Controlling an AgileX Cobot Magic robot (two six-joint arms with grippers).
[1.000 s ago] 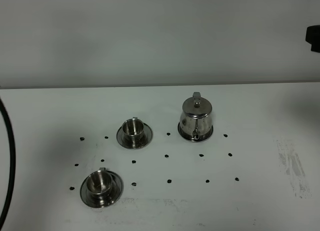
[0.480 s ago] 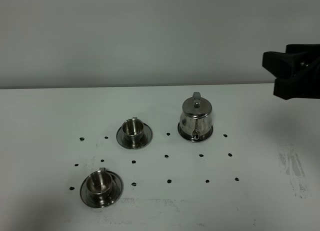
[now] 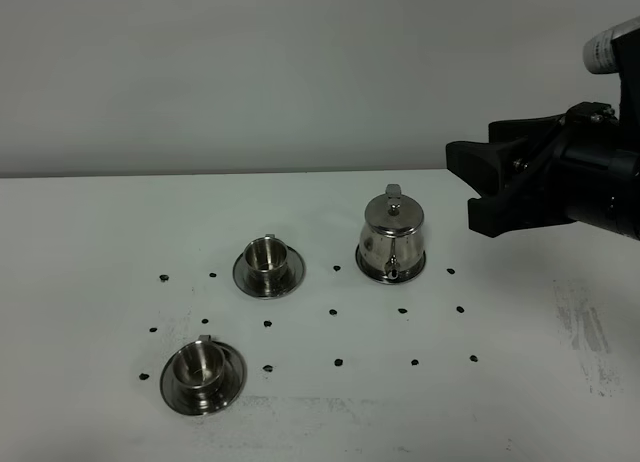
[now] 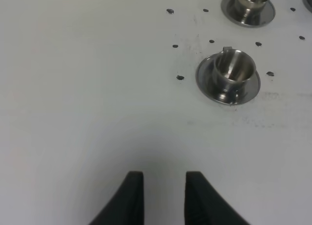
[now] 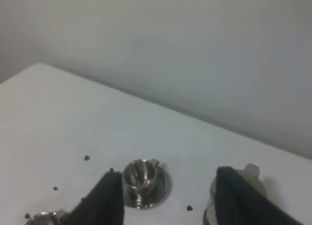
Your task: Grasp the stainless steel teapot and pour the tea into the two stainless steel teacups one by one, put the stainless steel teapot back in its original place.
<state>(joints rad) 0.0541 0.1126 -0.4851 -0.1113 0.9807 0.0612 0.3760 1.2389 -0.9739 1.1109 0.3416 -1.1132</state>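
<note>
No legible text, label, brand, number or sign on anything here.

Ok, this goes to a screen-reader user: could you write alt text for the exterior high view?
A steel teapot stands on a white table dotted with black marks, two steel teacups on saucers to its left. The black right hand hangs open at the teapot's right, apart from it.

White table (image 3: pixel 100 232), black dots (image 3: pixel 334 312), near cup saucer (image 3: pixel 237 380), far cup saucer (image 3: pixel 295 273), teapot saucer (image 3: pixel 419 268)
</note>
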